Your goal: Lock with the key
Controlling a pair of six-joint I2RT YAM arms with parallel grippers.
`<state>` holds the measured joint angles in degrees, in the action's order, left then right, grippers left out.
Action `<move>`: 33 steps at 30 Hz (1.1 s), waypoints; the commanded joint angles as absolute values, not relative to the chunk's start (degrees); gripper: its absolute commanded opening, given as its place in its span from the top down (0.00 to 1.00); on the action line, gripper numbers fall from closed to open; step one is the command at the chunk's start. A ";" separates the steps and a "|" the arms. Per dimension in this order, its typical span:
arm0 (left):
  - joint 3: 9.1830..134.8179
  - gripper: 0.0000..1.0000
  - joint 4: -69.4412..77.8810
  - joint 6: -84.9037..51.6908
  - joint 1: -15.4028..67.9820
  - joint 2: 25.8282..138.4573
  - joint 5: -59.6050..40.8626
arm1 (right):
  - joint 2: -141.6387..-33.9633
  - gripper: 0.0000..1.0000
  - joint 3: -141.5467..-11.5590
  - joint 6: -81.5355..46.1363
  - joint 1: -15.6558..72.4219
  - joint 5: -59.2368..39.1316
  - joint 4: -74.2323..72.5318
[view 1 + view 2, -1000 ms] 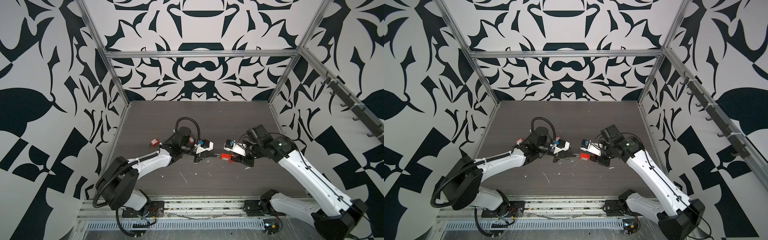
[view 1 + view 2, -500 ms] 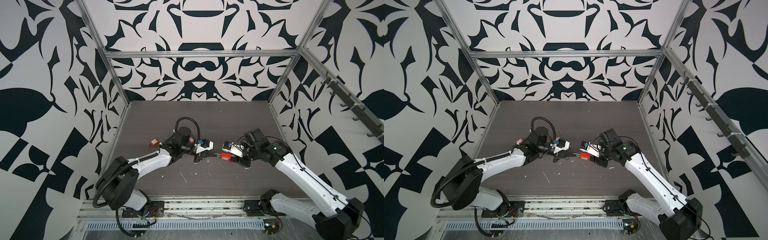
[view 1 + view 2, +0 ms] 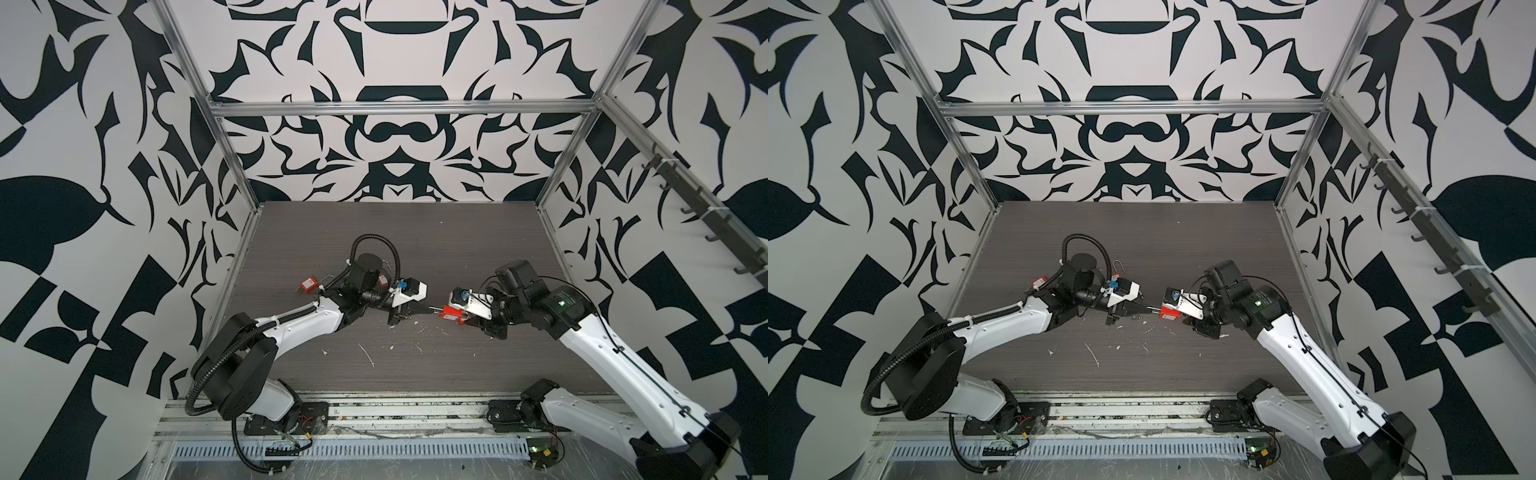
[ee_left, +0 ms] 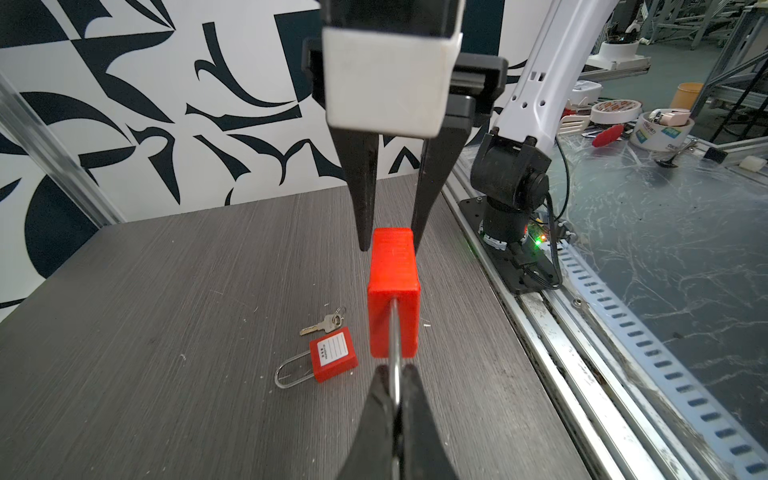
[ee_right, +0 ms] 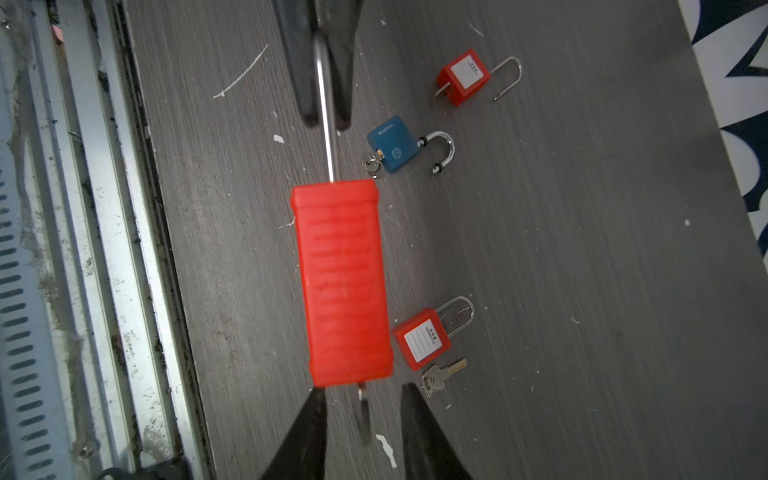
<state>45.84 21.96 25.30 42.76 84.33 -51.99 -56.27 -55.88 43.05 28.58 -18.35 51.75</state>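
Top views, both: my left claw [image 3: 427, 308] and right claw [image 3: 462, 323] meet nose to nose well above the table [image 3: 374, 232], with the red padlock [image 3: 450, 312] bridged between them. I read that as one arm steadying the lock so the other can work the key.

Left wrist view: the left claw is clamped tight on the shackle [image 4: 395, 332], and the lock body sticks straight out ahead of its tips. At the far end the right claw's fingers [image 4: 362, 208] straddle the key just behind the body. On the table under and beside the held lock, a second red padlock [image 4: 333, 359] lies flat with a loose key [image 4: 323, 325] next to it, apart from my grip.

Right wrist view: the right claw stands open at a middling gap. What I take for the key [image 5: 362, 409] pokes from the lock's base between its tips, not pinched; one tip touches the body's corner. I judge that closing on the key and turning it comes next. Off beside the left claw lie a blue padlock [image 5: 392, 143] and a third red padlock [image 5: 462, 77]. Nothing sits between my tips and the key.
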 commanded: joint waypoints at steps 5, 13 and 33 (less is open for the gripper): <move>47.57 1.00 23.20 24.70 42.98 84.27 -53.69 | -56.49 0.76 -55.52 44.93 28.47 -19.00 46.52; 47.46 1.00 24.52 23.48 42.98 84.63 -53.51 | -51.41 0.78 -51.64 46.58 28.47 -18.01 41.78; 48.96 1.00 20.69 25.09 43.09 84.95 -54.93 | -56.15 0.76 -57.73 47.36 28.48 -21.09 51.14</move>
<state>46.70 21.61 24.05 42.78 84.84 -52.95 -56.10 -55.18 47.09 28.58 -18.92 50.35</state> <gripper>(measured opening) 0.061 0.258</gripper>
